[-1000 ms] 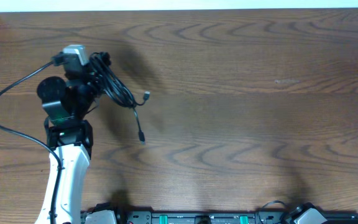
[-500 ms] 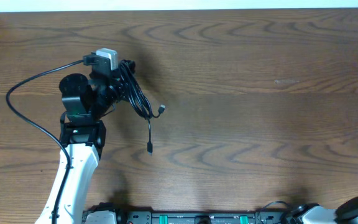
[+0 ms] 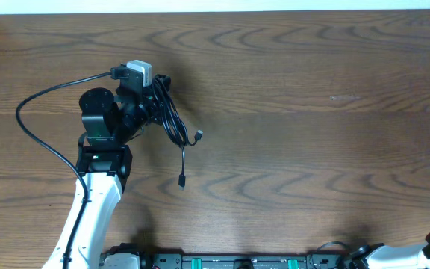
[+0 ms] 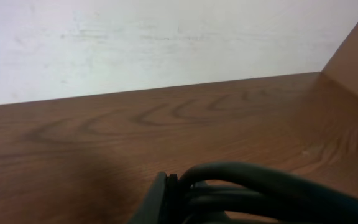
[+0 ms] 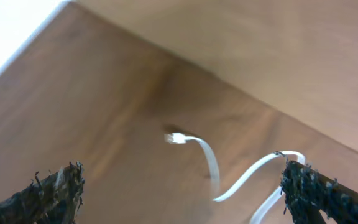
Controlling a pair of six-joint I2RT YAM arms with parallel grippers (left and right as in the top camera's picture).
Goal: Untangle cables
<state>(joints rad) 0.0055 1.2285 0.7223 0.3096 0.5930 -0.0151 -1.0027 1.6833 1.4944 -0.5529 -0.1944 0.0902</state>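
Now | left hand (image 3: 145,104) grips black cables (image 3: 172,124) | white cable (image 5: 207,159) beyond right hand (image 5: 185,190)

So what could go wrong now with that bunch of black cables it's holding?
The left hand grips the black cables as one bunch, so pulling might tighten the tangle instead of loosening it.
Two plug ends trail loose and could snag or drag on the table.
The white cable is thin and curvy, so the open right hand near it might miss it.
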